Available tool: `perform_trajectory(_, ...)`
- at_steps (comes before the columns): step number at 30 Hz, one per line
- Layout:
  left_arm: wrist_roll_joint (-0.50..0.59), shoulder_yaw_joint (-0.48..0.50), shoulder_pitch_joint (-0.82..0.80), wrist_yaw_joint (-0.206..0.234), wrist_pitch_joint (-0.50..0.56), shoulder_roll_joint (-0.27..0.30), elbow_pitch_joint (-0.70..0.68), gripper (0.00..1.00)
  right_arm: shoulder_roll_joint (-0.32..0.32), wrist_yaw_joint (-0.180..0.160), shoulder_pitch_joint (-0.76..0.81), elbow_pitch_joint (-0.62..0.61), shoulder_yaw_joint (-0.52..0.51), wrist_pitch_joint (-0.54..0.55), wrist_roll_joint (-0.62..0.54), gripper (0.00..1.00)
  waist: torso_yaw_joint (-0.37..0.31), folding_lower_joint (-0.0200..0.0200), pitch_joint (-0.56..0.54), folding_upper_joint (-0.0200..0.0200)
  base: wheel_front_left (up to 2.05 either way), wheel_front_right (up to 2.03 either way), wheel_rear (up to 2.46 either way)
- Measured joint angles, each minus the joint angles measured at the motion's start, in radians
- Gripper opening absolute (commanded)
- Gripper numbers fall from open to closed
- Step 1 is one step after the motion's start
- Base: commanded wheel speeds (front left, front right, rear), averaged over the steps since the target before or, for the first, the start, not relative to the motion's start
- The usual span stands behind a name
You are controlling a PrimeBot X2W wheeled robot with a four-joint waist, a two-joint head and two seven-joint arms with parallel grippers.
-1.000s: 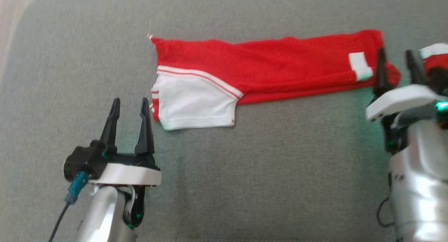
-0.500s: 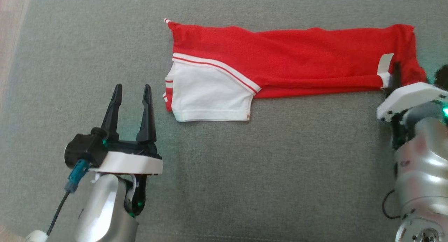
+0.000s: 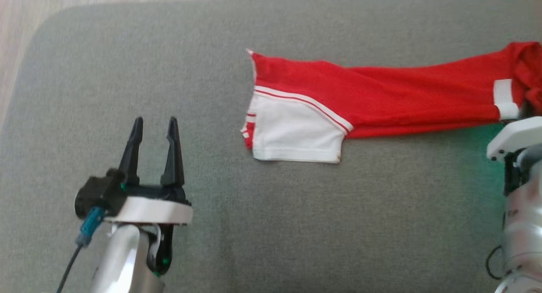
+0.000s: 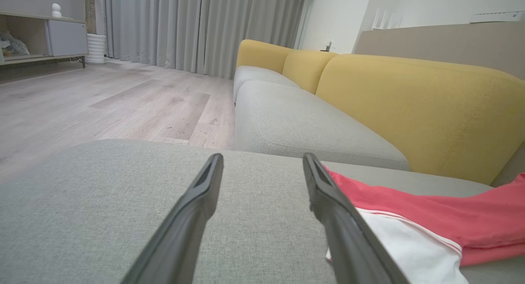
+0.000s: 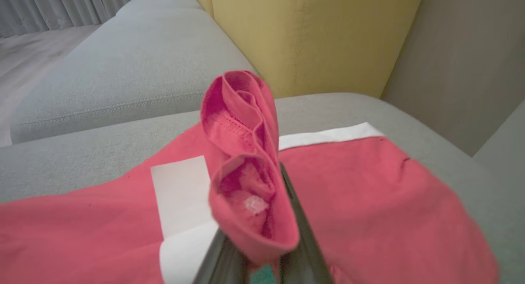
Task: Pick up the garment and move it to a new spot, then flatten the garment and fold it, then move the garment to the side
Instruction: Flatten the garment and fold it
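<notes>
- Right claw (image 5: pixel 258 239): a second ago its jaws stood wide, straddling the right end of the garment (image 3: pixel 381 94). They are now pinched narrow on a bunched red fold of that end. The right wrist view shows the fold standing up between the two fingers.
- Left claw (image 3: pixel 155 120): unchanged. Jaws wide, holding nothing, hovering over the grey cushion (image 3: pixel 271 225), apart from the garment and to its left.
- Garment position: stretched out as a long band across the far part of the cushion. The white sleeve (image 3: pixel 292 134) lies at its left end. A white patch (image 3: pixel 504 98) sits just beside the gripped right end.
- View shift: the whole head view has moved since the earlier pictures. Treat the garment's new place in it as both camera motion and garment travel to the right.
- Task meaning: the grasp for the next fold looks made. That fold is not yet done.
- Caution: the grip takes one end only. Expect the rest of the band to trail and drag along the cushion when lifted.
- The rest of the folding and moving aside remain.
</notes>
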Motion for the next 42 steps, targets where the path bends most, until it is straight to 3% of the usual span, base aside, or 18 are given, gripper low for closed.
perform_trajectory(7, -0.002, -0.002, 0.048, 0.000, 0.000, 0.000, 0.002, 1.00, 0.009, 0.000, 0.010, -0.009, 0.054, -0.001, 0.039, 0.00, -0.017, 0.0000, -0.072, 0.0000, 0.00, 0.00, 0.00)
perform_trajectory(13, -0.010, -0.005, 0.075, 0.002, 0.000, 0.000, 0.001, 1.00, 0.039, 0.000, 0.005, 0.009, 0.200, -0.010, 0.140, 0.00, -0.001, -0.0001, -0.116, 0.0000, 0.00, 0.00, 0.00)
perform_trajectory(17, -0.012, -0.014, 0.085, 0.002, 0.000, 0.000, 0.001, 1.00, 0.037, 0.000, -0.026, 0.082, 0.415, -0.023, 0.319, 0.00, 0.029, 0.0000, -0.130, 0.0000, 0.00, 0.00, 0.00)
perform_trajectory(18, -0.012, -0.014, 0.085, 0.002, 0.000, 0.000, 0.001, 1.00, 0.037, 0.000, -0.026, 0.082, 0.415, -0.023, 0.319, 0.00, 0.029, 0.0000, -0.130, 0.0000, 0.00, 0.00, 0.00)
perform_trajectory(19, -0.020, -0.020, 0.085, 0.002, 0.000, 0.000, 0.001, 1.00, 0.038, 0.000, -0.042, 0.096, 0.551, -0.027, 0.429, 0.00, 0.047, 0.0000, -0.132, 0.0000, 0.00, 0.00, 0.00)
perform_trajectory(20, -0.022, -0.026, 0.085, 0.005, 0.000, 0.000, 0.001, 1.00, 0.038, 0.000, -0.046, 0.095, 0.618, -0.027, 0.483, 0.00, 0.056, 0.0000, -0.132, 0.0000, 0.00, 0.00, 0.00)
perform_trajectory(24, -0.028, -0.043, 0.084, 0.010, 0.000, 0.000, 0.001, 1.00, 0.038, 0.000, -0.040, 0.051, 0.849, -0.008, 0.647, 0.00, 0.090, 0.0001, -0.124, 0.0000, 0.00, 0.00, 0.00)
perform_trajectory(30, -0.049, -0.077, 0.065, 0.019, 0.000, 0.001, 0.001, 1.00, 0.037, 0.000, -0.003, -0.025, 1.081, 0.037, 0.804, 0.00, 0.138, 0.0001, -0.094, 0.0000, 0.00, 0.00, 0.00)
perform_trajectory(33, -0.072, -0.113, 0.038, 0.026, 0.000, 0.000, -0.001, 1.00, 0.037, 0.000, 0.002, -0.031, 1.159, 0.045, 0.847, 0.00, 0.173, 0.0001, -0.069, 0.0000, 0.00, 0.00, 0.00)
perform_trajectory(40, -0.073, -0.142, 0.017, 0.028, 0.000, 0.000, 0.002, 1.00, 0.036, 0.000, -0.019, 0.046, 1.172, 0.019, 0.866, 0.00, 0.226, 0.0003, -0.027, 0.0000, 0.00, 0.00, 0.00)
perform_trajectory(41, -0.073, -0.142, 0.017, 0.028, 0.000, 0.000, 0.003, 1.00, 0.036, 0.000, -0.023, 0.058, 1.178, 0.016, 0.866, 0.29, 0.233, 0.0003, -0.023, 0.0000, 0.00, 0.00, 0.00)
perform_trajectory(42, -0.073, -0.142, 0.017, 0.028, 0.000, 0.000, 0.005, 1.00, 0.035, 0.000, -0.027, 0.066, 1.192, 0.010, 0.867, 1.00, 0.241, 0.0003, -0.019, 0.0000, 0.00, 0.00, 0.00)
